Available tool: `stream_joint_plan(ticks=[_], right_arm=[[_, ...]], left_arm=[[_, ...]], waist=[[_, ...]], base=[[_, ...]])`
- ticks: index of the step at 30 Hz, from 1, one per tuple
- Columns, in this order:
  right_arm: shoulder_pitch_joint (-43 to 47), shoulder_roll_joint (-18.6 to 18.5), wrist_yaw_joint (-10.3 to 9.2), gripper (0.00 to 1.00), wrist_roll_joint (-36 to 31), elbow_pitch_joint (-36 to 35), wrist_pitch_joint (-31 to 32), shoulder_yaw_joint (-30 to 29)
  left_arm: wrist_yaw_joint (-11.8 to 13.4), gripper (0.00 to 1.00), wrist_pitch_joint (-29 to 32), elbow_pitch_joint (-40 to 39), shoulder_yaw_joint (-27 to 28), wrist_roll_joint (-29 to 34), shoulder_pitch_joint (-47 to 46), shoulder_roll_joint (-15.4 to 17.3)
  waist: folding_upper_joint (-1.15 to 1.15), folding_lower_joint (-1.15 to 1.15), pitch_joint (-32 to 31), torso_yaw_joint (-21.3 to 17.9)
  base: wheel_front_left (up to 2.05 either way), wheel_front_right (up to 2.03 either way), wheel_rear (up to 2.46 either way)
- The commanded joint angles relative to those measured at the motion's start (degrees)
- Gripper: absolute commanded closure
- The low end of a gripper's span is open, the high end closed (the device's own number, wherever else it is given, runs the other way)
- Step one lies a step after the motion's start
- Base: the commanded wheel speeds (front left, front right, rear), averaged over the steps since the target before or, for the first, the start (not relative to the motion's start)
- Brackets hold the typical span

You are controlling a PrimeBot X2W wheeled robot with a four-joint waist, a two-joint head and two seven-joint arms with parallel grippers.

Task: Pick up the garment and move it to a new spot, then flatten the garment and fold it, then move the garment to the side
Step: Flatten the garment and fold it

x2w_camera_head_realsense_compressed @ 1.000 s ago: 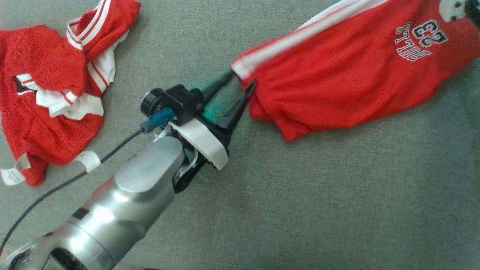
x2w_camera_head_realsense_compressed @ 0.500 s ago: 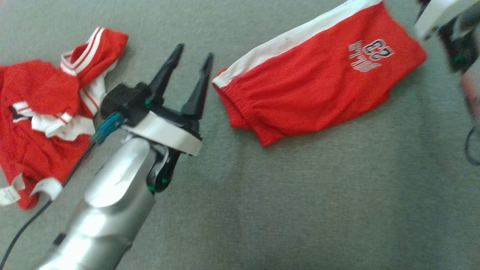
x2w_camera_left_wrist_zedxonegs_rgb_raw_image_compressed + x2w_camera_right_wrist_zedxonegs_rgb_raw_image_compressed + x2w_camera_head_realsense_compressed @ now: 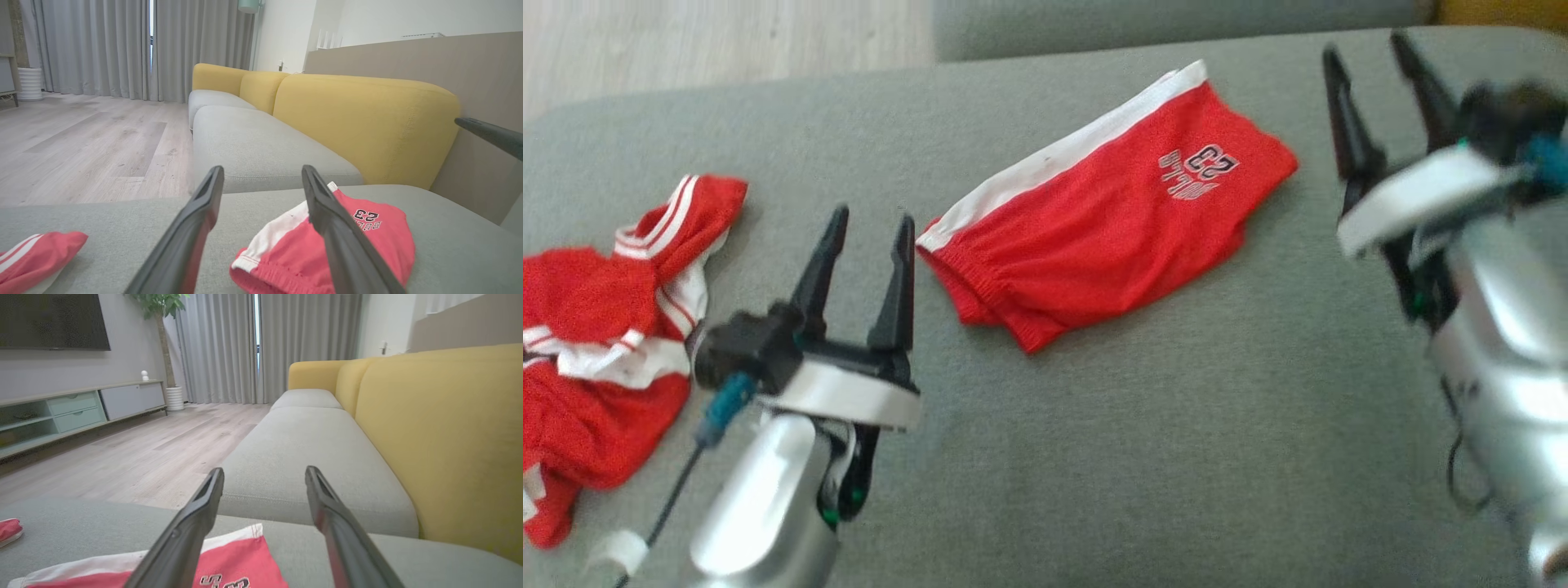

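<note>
Folded red mesh shorts with a white stripe (image 3: 1107, 208) lie on the grey sofa cushion (image 3: 1176, 457) between the left gripper (image 3: 872, 215) and right gripper (image 3: 1365, 45), both with jaws apart and empty. Moving them aside, likely the next step, calls for a firm grasp.

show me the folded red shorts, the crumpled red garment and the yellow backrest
folded red shorts (image 3: 1094, 237): head view, middle of the red panel
crumpled red garment (image 3: 584, 298): head view, upper red fold
yellow backrest (image 3: 359, 118): left wrist view, front of nearest cushion
</note>
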Motion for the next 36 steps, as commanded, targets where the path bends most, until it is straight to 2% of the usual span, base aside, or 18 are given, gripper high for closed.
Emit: stream_joint_plan(ticks=[1, 5, 9, 15, 18, 23, 27, 36], right_arm=[[3.1, 1.4, -0.04, 0.00, -1.8, -3.4, -0.6, -1.5], [12.5, 5.1, -0.04, 0.00, -6.8, -9.6, -0.6, -8.9], [20.8, 9.0, -0.04, 0.00, -12.3, -14.4, -0.6, -13.7], [28.8, 12.6, -0.04, 0.00, -17.1, -17.8, -0.6, -18.6], [30.6, 13.3, -0.04, 0.00, -18.5, -19.0, 0.1, -19.8], [30.8, 13.8, -0.04, 0.00, -19.6, -20.3, 2.5, -22.3], [28.2, 14.1, -0.04, 0.00, -17.6, -19.4, 5.7, -25.2], [17.9, 14.4, -0.04, 0.00, -8.5, -9.5, 13.1, -33.3]], left_arm=[[0.4, 0.00, -0.3, -2.1, 3.1, 1.2, 0.0, 0.4], [0.6, 0.00, -0.3, -2.9, 5.1, 4.0, 4.5, -1.0], [1.3, 0.00, -0.3, -3.3, 7.0, 7.5, 8.9, -2.3], [1.5, 0.00, -0.3, -3.8, 8.9, 11.8, 14.0, -4.4], [0.7, 0.00, -0.3, -3.9, 9.7, 12.8, 14.9, -5.5], [-0.9, 0.00, -0.3, -3.9, 10.2, 14.1, 14.2, -6.7], [-2.0, 0.00, -0.3, -3.3, 10.3, 14.5, 12.8, -7.4], [-3.7, 0.00, -0.3, -1.7, 9.2, 15.2, 10.0, -8.3]], waist=[[0.00, 0.01, -2.0, -1.7], [0.00, 0.01, -3.7, -2.4], [0.00, 0.01, -5.5, -2.8], [0.00, 0.01, -7.0, -2.4], [0.00, 0.01, -7.0, -1.8], [0.00, 0.01, -5.2, 0.2], [0.00, 0.01, -2.3, 2.6], [0.00, 0.01, 3.3, 9.0]], base=[[0.00, 0.00, 0.00], [0.00, 0.00, 0.00], [0.00, 0.00, 0.00], [0.00, 0.00, 0.00], [0.00, 0.00, 0.00], [0.00, 0.00, 0.00], [0.00, 0.00, 0.00], [0.00, 0.00, 0.00]])
